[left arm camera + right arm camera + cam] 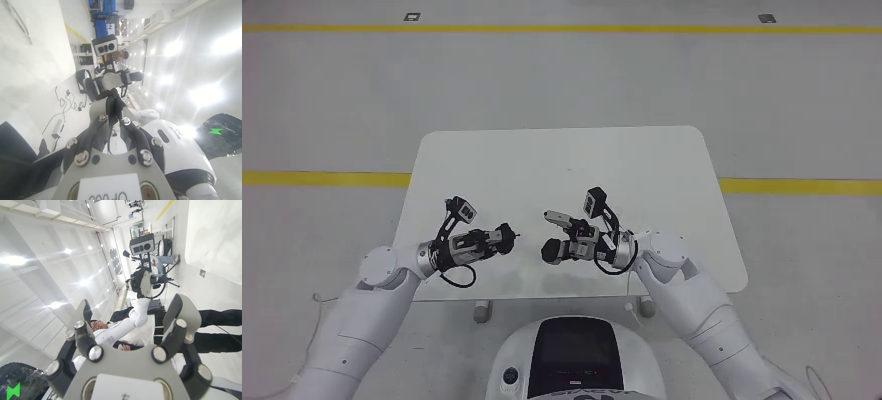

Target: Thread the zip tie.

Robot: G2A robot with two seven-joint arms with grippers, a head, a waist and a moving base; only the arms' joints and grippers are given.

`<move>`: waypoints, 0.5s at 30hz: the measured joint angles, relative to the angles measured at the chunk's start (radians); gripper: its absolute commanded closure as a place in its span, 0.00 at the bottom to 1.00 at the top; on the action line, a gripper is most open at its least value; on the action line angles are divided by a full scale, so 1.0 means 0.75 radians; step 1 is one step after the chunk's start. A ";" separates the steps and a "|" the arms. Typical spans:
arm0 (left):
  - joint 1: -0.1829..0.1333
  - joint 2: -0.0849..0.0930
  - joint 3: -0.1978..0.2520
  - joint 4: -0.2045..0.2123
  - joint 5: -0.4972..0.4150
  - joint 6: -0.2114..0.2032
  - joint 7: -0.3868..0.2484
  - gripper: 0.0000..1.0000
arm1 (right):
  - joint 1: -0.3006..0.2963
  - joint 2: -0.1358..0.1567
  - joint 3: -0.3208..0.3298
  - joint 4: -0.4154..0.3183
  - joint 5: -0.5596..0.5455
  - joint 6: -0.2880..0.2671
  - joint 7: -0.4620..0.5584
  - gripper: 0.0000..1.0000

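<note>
Left pincer (pixel 113 94) clamped on black zip tie (pixel 113 108); right pincer (pixel 130 306) spread wide apart.
Both hang over the counter (pixel 562 165), near its robot-side edge, tips facing.

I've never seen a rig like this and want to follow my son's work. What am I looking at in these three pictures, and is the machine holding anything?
It is a two-armed robot; each arm ends in a gripper, a two-fingered clamp. The top view looks down from a camera on the robot onto a white table, both arms held over it. The other two pictures come from cameras on the wrists, each looking along its own fingers. The left gripper is shut on a black zip tie. The right gripper is open, holds nothing, and faces the left one.
</note>
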 measured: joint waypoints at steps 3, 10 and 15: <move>-0.020 -0.003 -0.033 0.000 0.000 -0.019 -0.015 1.00 | 0.000 0.000 0.000 0.000 0.000 0.000 0.000 0.00; -0.067 -0.039 -0.113 0.006 0.011 -0.015 -0.105 1.00 | 0.000 0.000 0.000 0.000 0.000 0.000 0.000 0.00; -0.069 -0.043 -0.117 0.007 0.015 -0.015 -0.117 1.00 | 0.000 0.000 0.000 0.000 0.000 0.000 0.000 0.00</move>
